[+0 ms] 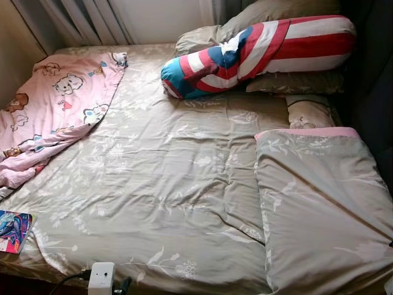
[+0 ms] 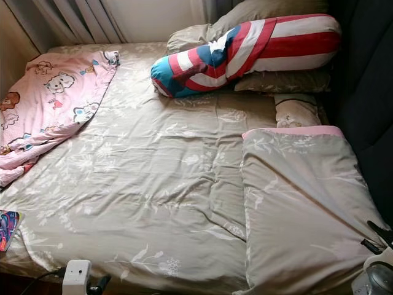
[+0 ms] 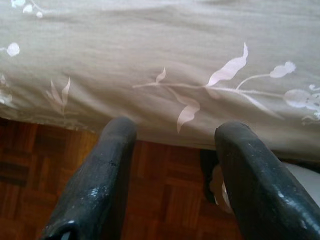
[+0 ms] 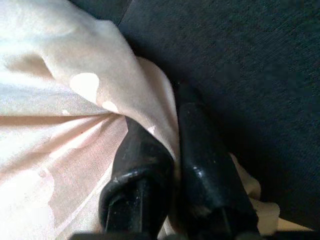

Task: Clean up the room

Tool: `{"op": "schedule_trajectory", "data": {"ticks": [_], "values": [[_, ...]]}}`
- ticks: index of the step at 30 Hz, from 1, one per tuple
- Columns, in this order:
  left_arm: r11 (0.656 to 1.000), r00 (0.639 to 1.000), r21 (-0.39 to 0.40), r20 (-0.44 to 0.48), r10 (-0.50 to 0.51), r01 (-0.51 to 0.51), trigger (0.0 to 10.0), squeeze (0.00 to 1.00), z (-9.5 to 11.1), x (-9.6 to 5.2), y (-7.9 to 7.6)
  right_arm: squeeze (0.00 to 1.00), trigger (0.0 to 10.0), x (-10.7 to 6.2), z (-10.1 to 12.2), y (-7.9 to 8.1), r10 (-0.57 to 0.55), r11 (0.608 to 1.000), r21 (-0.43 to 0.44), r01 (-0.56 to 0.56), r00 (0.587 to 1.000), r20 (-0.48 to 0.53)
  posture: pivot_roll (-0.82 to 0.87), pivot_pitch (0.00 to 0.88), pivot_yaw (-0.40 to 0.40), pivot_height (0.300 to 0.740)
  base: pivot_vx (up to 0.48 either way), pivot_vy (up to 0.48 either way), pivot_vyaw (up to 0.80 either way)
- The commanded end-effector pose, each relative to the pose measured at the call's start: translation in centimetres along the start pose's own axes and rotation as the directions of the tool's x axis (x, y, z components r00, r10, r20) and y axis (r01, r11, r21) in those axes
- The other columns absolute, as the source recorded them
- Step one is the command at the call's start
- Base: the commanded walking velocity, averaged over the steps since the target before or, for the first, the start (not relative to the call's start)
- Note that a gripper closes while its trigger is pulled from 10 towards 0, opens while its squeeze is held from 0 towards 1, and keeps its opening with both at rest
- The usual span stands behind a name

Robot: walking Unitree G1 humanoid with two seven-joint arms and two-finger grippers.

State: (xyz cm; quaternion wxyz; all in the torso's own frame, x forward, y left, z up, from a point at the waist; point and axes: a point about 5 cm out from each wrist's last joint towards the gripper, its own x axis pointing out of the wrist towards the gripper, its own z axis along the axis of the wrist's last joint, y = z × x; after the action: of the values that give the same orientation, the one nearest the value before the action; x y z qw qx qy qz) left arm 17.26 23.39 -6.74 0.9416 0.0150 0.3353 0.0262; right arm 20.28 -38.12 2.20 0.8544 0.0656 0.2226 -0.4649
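Two grippers at the bed's near edge.
Right gripper (image 4: 172, 125) pinches the folded beige quilt (image 2: 301, 203) at its near right corner; left gripper (image 3: 175, 132) hangs spread and empty, facing the bedsheet (image 3: 150, 50) overhang above the wood floor (image 3: 165, 185).

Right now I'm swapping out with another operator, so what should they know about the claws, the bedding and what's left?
Right claw: shut on the beige floral folded duvet, pinching its near corner by the dark wall.
Left claw: open, empty, low at the bed's foot edge over the wooden parquet floor.
Done: duvet folded over on the bed's right side.
Left: pink cartoon-print blanket lies crumpled at the left; red-white-blue striped bolster sits askew on the pillows; colourful book on the near left corner.
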Motion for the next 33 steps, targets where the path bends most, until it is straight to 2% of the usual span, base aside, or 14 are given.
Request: {"op": "schedule_trajectory", "data": {"ticks": [1,5,6,7,8,9,13,14,15,18,20,23,26,33], "values": [[1.0,0.999,-0.009,-0.046,0.013,-0.013,10.0,0.0,-1.2,-0.5,0.1,0.0,10.0,0.3,1.8,-0.5,-0.024,1.0,0.004,0.024,0.998,0.064,-0.09,0.14,0.054,0.74,0.0,0.0,0.0],[1.0,0.999,-0.01,-0.044,0.014,-0.014,10.0,0.0,-1.2,-0.5,0.0,0.0,10.0,-0.1,0.0,0.0,-0.012,0.999,-0.035,0.013,0.999,0.034,-0.08,0.136,0.057,0.74,0.0,0.0,0.0],[1.0,0.999,-0.01,-0.044,0.014,-0.014,10.0,0.0,-1.2,-0.5,0.0,0.4,10.0,-0.2,-0.1,0.1,-0.007,0.999,-0.045,0.009,0.999,0.036,-0.08,0.135,0.057,0.74,0.0,0.0,0.0],[1.0,0.999,-0.01,-0.044,0.014,-0.015,10.0,0.0,-1.2,-0.5,0.1,0.4,10.0,-0.2,-0.2,0.2,-0.005,0.999,-0.052,0.007,0.999,0.037,-0.08,0.134,0.058,0.74,0.0,0.0,0.0],[1.0,0.999,-0.01,-0.045,0.014,-0.015,10.0,0.0,-1.1,-0.4,0.1,0.89,10.0,-0.3,-0.1,0.3,0.002,0.999,-0.052,0.001,0.999,0.045,-0.08,0.132,0.059,0.74,0.0,0.0,0.0],[1.0,0.999,-0.01,-0.046,0.014,-0.014,10.0,0.0,-1.1,-0.4,0.1,1.0,10.0,-0.4,-0.1,0.5,0.011,0.998,-0.059,-0.008,0.998,0.055,-0.08,0.132,0.06,0.74,0.0,0.0,0.0],[1.0,0.999,-0.01,-0.052,0.008,-0.008,10.0,0.0,-1.1,-0.4,0.1,0.97,10.0,-0.7,0.2,1.8,0.086,0.992,-0.104,-0.075,0.991,0.099,-0.08,0.126,0.061,0.74,0.0,0.0,0.0],[1.0,0.999,-0.01,-0.053,0.006,-0.007,10.0,0.0,-1.1,-0.4,0.1,0.12,10.0,-0.8,0.2,2.2,0.116,0.989,-0.108,-0.104,0.987,0.109,-0.08,0.124,0.06,0.74,0.0,0.0,0.0],[1.0,0.998,-0.011,-0.056,0.003,-0.003,10.0,0.0,-1.1,-0.4,0.0,0.0,10.0,-1.2,0.1,3.4,0.205,0.97,-0.157,-0.184,0.97,0.132,-0.09,0.12,0.059,0.74,0.0,0.0,0.0],[1.0,0.998,-0.014,-0.065,-0.002,0.001,10.0,0.0,-1.4,-0.4,-0.2,0.0,10.0,-2.2,-0.6,5.5,0.352,0.925,-0.199,-0.323,0.926,0.134,-0.09,0.115,0.056,0.74,0.0,0.0,0.0],[1.0,0.997,-0.017,-0.082,-0.004,0.002,10.0,0.0,-1.7,-0.5,-0.4,0.0,10.0,-3.3,-1.8,7.1,0.472,0.873,-0.196,-0.446,0.875,0.108,-0.09,0.108,0.053,0.74,0.0,0.0,0.0],[1.0,0.995,-0.03,-0.104,0.002,-0.005,10.0,0.0,-2.0,-0.5,-0.4,0.0,10.0,-4.7,-4.5,8.3,0.575,0.8,-0.212,-0.561,0.818,0.009,-0.1,0.093,0.048,0.74,0.0,0.0,0.0],[0.997,0.993,-0.068,-0.113,0.024,-0.032,10.0,0.0,-2.1,-0.6,-0.2,0.0,10.0,-6.0,-7.4,8.7,0.6,0.764,-0.236,-0.601,0.795,-0.083,-0.1,0.079,0.043,0.74,0.0,0.0,0.0],[0.997,0.989,-0.072,-0.147,0.029,-0.04,10.0,0.0,-2.7,-0.8,-0.4,0.0,10.0,-8.0,-12.3,7.9,0.574,0.749,-0.222,-0.624,0.779,-0.254,-0.09,0.046,0.036,0.74,0.0,0.0,0.0]]}}
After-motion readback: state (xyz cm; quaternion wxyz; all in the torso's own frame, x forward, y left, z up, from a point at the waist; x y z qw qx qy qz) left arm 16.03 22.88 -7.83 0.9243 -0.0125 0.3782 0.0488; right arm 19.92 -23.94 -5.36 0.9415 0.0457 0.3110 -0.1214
